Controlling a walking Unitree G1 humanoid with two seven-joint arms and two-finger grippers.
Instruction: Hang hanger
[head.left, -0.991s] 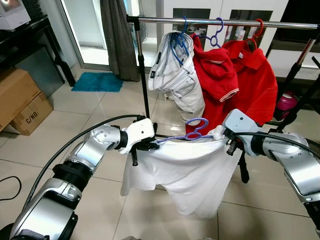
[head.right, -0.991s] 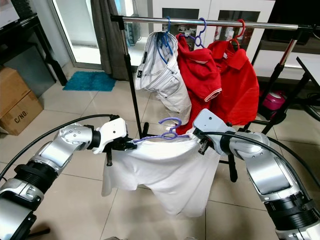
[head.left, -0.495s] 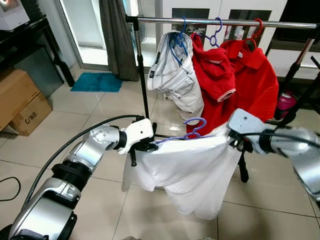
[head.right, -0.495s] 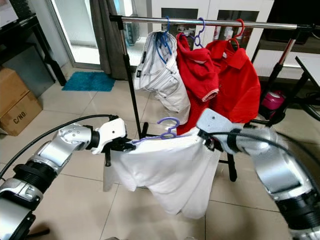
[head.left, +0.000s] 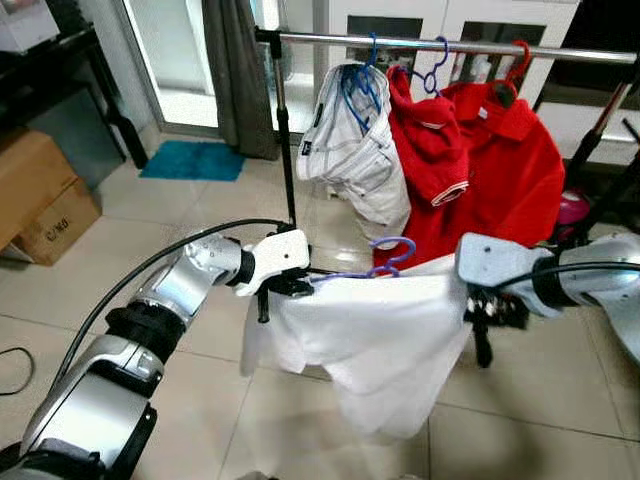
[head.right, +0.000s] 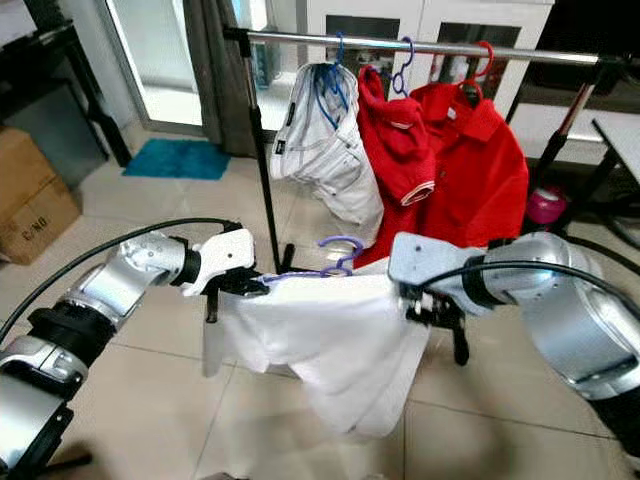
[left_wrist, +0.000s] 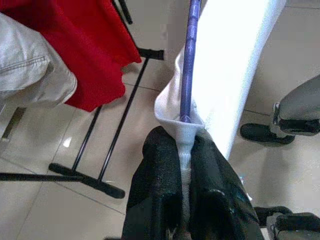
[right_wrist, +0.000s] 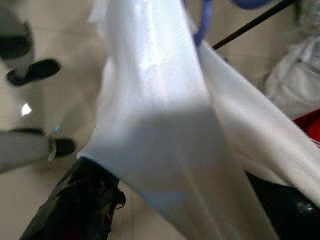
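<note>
Your left gripper (left_wrist: 185, 200) is clamped on one end of the purple hanger (head.left: 375, 262), its two black fingers (left_wrist: 157, 190) pressed together around the hanger arm and the white cloth bunched over it. The hanger carries a white shirt (head.left: 375, 340) that drapes down between your two arms, low in front of the clothes rail (head.left: 450, 44) and well below it, its hook pointing up toward the red shirts (head.left: 500, 160). Your right gripper (right_wrist: 185, 205) sits at the shirt's other shoulder; there its fingers (right_wrist: 75, 205) stand apart on either side of the white fabric, which runs between them. On the rail hang a white garment (head.left: 355, 150) on a blue hanger and two red shirts beside it. A cardboard box (head.left: 40, 195) stands on the tiled floor (head.left: 150, 290) to your left, and a teal mat (head.left: 192, 160) lies beyond it near the curtain (head.left: 238, 70).
</note>
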